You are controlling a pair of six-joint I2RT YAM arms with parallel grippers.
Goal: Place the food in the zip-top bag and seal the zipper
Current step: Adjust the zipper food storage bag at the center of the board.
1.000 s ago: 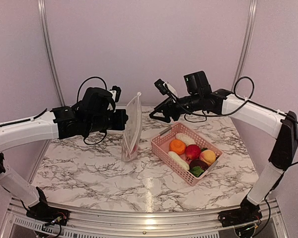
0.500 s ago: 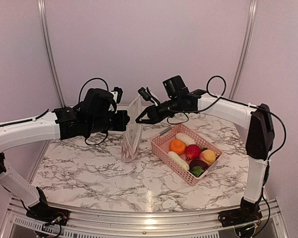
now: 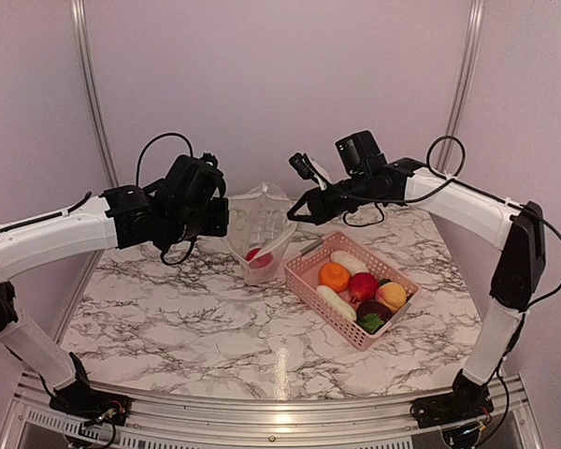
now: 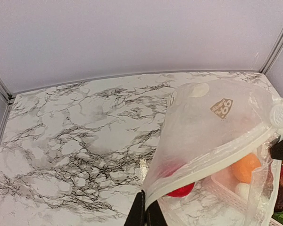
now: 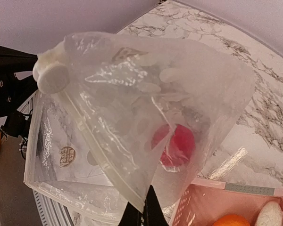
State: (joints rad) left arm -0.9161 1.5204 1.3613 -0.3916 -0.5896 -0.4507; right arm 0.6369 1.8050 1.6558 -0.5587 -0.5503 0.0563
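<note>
Seemingly, right end effector (image 3: 295, 215) pinches zip-top bag (image 3: 261, 227)

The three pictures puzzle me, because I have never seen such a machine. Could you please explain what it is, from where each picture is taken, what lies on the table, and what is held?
It is a robot with two arms fixed at the near edge of a table. The wide picture comes from a camera above and behind the arms. The other two come from small cameras on the wrists. Each arm ends in a gripper with two fingers. The left gripper and the right gripper are both shut on the mouth edge of a clear dotted bag, holding it up between them. A red toy fruit lies inside it. On the marble table stands a pink basket with more toy food.
</note>
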